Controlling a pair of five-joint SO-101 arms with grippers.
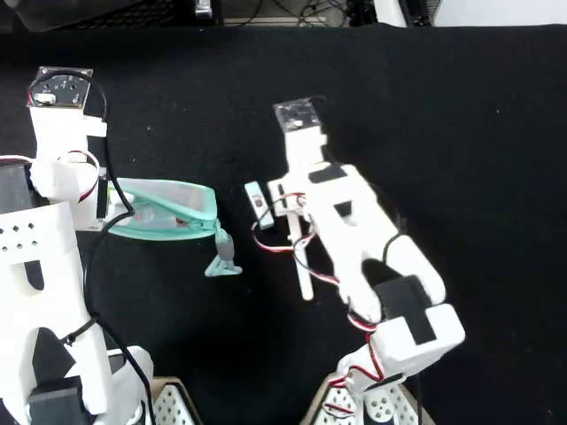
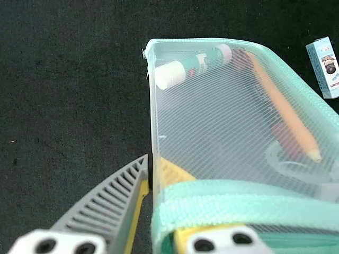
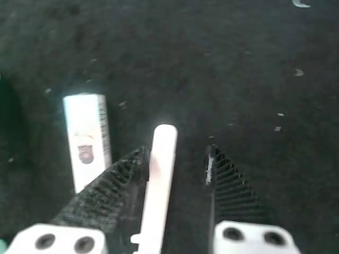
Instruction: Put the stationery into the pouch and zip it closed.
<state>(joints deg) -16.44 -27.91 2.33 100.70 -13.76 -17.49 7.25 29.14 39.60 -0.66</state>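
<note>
We are watching the right end effector (image 3: pixel 177 153) standing wide astride a white stick (image 3: pixel 161 159) that is touching only one jaw. Closing off-centre, we are risking it skidding across the counter (image 1: pixel 461 133) or knocking the small box (image 3: pixel 87 137) lying just beside, near the counter's middle. The left end effector (image 2: pixel 152 174) is pinching the pouch (image 2: pixel 222 121) toward the counter's left edge, and a slipping pinch could be letting the mouth sag. Inside are lying a glue stick (image 2: pixel 190 66), an orange pencil (image 2: pixel 280 106) and something red we are not making out.
</note>
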